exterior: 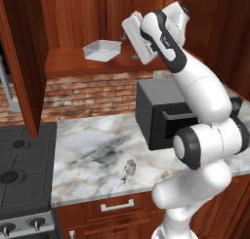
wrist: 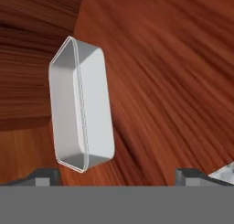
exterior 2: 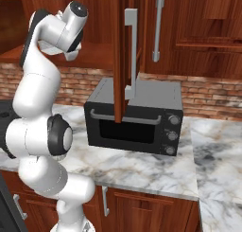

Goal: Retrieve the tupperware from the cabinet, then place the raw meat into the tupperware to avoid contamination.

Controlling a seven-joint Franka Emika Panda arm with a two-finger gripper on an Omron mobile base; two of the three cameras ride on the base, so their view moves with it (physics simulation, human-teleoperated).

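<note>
Tupperware (exterior: 102, 49): on open cabinet (exterior: 68, 62) shelf, above counter. Probably light, stiff, slick plastic; best pinched across raised rim. Gripper (wrist: 117, 175): fingers wide apart, empty, just short of container.

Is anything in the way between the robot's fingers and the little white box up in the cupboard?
No. In the hand view only bare wooden shelf lies between the fingers and the tupperware; the gripper is open.

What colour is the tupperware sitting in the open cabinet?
Pale grey-white, plain and unpatterned. The tupperware shows best in the hand view, against the reddish-brown wood of the cabinet.
</note>
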